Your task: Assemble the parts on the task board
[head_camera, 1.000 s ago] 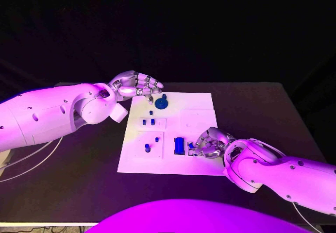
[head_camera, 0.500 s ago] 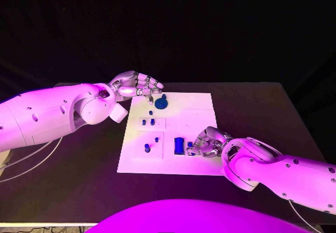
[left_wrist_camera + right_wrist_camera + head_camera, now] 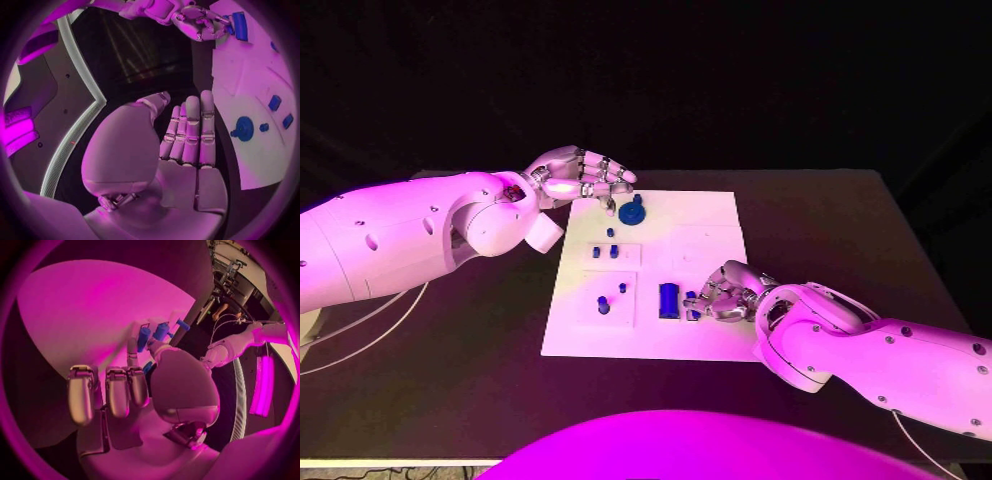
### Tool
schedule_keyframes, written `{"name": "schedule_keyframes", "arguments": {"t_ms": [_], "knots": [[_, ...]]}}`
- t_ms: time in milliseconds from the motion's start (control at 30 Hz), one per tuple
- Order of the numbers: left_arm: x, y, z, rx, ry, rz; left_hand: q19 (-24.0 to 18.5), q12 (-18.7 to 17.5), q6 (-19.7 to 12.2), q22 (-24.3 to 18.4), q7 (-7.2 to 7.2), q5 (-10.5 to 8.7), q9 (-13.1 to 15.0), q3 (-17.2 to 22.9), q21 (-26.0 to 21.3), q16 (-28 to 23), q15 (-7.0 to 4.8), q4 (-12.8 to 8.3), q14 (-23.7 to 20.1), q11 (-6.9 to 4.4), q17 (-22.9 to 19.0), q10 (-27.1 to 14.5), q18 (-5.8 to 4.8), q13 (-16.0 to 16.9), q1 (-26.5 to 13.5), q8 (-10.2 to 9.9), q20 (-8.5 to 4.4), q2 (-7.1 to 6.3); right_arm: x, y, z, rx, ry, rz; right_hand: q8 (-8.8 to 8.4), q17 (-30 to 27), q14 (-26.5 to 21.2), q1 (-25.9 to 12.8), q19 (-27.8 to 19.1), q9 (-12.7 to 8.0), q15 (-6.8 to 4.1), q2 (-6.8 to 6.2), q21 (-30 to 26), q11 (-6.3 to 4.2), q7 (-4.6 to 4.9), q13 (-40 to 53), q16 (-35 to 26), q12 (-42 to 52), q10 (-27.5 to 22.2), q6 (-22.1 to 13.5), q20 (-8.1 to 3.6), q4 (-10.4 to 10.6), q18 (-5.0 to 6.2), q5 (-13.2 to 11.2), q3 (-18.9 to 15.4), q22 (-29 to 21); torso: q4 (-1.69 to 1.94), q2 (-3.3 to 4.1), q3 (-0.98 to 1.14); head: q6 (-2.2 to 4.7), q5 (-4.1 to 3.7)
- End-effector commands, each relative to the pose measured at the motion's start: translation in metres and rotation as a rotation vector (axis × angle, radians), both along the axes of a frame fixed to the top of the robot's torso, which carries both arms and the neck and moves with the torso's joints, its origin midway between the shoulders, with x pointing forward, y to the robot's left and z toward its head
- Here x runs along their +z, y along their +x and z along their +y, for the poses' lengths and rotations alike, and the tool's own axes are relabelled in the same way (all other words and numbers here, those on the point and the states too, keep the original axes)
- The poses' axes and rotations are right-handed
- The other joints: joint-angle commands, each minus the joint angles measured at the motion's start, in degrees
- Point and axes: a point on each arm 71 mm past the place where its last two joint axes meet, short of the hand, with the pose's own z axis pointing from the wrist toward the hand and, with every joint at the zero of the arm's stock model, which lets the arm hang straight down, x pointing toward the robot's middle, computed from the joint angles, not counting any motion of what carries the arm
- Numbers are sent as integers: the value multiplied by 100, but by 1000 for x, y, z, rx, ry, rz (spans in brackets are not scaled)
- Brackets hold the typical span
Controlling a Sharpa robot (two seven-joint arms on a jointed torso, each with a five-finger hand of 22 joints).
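Task board point(image 3: 711, 215) sits mid-frame in the head view, a white plate on the black tabletop point(image 3: 877, 240), with the little blue parts scattered over it: a round blue disc point(image 3: 633, 211) near its upper edge, a few small blue pegs point(image 3: 606, 250) in the raised square below that, another peg point(image 3: 603, 304) in the lower-left square, and a taller blue block point(image 3: 669, 300) near the lower middle. Right hand point(image 3: 724, 294) is held above the board just right of that block, fingers curled in close around a small blue piece point(image 3: 692, 300). Looks like it's pinching it, but honestly I can't tell if it's actually clamped or just touching. The right wrist view shows blue pieces right by the fingertips point(image 3: 137, 346), which doesn't settle it either. Left hand point(image 3: 578, 176) hovers at the board's upper-left corner, just beside the disc, holding nothing; in the left wrist view its fingers point(image 3: 190, 132) lie straight and side by side with the thumb apart, so nothing's in there. My read is the right hand is about to seat that small piece next to the block. To do it well I'd keep the piece upright, line it up square with its slot before pushing, and press straight down, not sideways, so it doesn't nudge the block or skid the board. Left hand could steady the board's edge if it starts sliding.
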Motion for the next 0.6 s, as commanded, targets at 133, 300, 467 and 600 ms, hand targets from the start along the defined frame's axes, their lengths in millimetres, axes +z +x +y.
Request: {"name": "schedule_keyframes", "arguments": {"t_ms": [133,300,467,600], "knots": [[1,-1,-2,-18,-15,2,-2,24,-19,-6,-16,32,-8,12,-21,-28,-6,4,-39,6,-3,-31,37,-10,24,21,20,31,0,-1,2,28,-2,4,51,1281,549,-253,497,33,-29,-98,-46,-27,-17,1276,9,-30,402,-48,-31,-9,-65,-15,-211,1274,-5,-3,-1,0,-1],[1,0,-2,-16,-15,2,-2,24,-19,-6,-16,32,-8,12,-21,-28,-6,4,-39,6,-3,-31,37,-10,24,21,20,31,0,-2,1,37,-3,7,54,1279,549,-264,497,35,-30,-104,-50,-27,-19,1273,8,-34,400,-51,-32,-11,-65,-15,-230,1273,-3,-3,0,0,1],[1,0,-2,-15,-14,2,-2,24,-19,-6,-16,32,-8,12,-21,-28,-6,4,-39,6,-3,-31,37,-10,24,21,20,31,0,-3,-2,46,-4,10,69,1272,547,-113,494,52,-35,-141,-62,-34,-24,1271,4,-41,398,-77,-37,-82,-62,-10,-275,1269,-2,-2,0,0,6],[1,0,-2,-15,-14,2,-2,24,-19,-6,-16,32,-8,12,-21,-28,-6,4,-39,6,-3,-31,37,-10,24,21,20,31,0,-2,-6,46,-11,8,81,1268,547,217,494,66,-37,-142,-64,-35,-25,1272,2,-45,396,-111,-40,-219,-62,-4,-246,1271,-5,-3,-1,0,14]]}}
